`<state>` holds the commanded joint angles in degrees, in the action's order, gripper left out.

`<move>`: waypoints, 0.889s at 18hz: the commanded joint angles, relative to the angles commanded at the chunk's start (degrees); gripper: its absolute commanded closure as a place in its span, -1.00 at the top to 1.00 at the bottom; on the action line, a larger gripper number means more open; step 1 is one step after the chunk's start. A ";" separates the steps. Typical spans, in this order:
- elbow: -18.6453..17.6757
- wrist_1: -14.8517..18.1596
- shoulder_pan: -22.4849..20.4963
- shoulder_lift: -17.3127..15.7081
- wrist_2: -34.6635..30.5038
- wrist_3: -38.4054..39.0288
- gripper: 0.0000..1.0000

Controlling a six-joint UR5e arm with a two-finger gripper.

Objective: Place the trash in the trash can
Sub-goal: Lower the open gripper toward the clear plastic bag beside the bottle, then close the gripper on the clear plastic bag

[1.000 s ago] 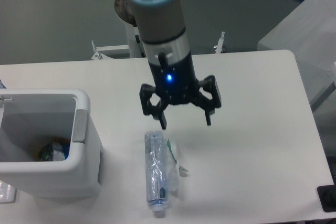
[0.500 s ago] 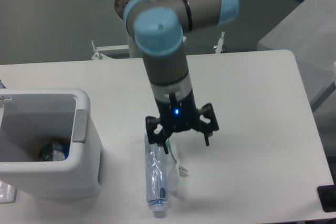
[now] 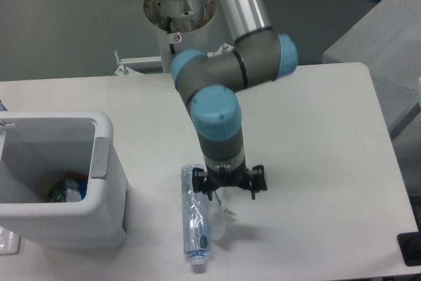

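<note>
One arm: a grey and light-blue robot arm [image 3: 220,97] reaches down from the top of the view toward a white table [image 3: 316,162].
Gripper: the black two-finger gripper [image 3: 227,191] hovers well above the table surface, with its jaws spread wide and nothing between them.
Gripper position: one fingertip is above the top end of the bottle, the other stands over bare table farther from the bin; neither finger touches the bottle.
Bottle: a long clear bluish plastic bottle [image 3: 195,218] lies flat on the table, its white neck pointing toward the near edge.
Bag: a thin translucent white plastic bag [image 3: 217,215] lies alongside the bottle, touching it on the side away from the bin, its upper part under the gripper.
Trash can: a white rectangular bin [image 3: 108,189] with rounded corners and a thick rim stands on the table beside the bottle, near but apart from it.
Bin detail: a grey strip [image 3: 100,157] sits on the rim facing the bottle.
Bin contents: a small bluish and orange item [image 3: 68,189] lies at the bottom; what it is cannot be made out.
Background: a second pale grey table [image 3: 378,37] stands beyond the far corner, over a dark grey floor.
</note>
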<state>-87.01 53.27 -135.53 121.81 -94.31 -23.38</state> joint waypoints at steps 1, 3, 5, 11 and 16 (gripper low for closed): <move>0.17 -0.26 0.00 0.35 0.00 0.17 1.00; 0.09 -0.27 0.09 0.62 0.09 0.26 1.00; 0.09 -0.27 0.09 1.15 0.09 0.35 1.00; 0.17 -0.62 0.18 1.50 0.09 0.44 0.62; 0.17 -0.62 0.18 1.50 0.09 0.62 -0.19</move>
<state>-86.84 52.65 -135.35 123.31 -94.22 -22.76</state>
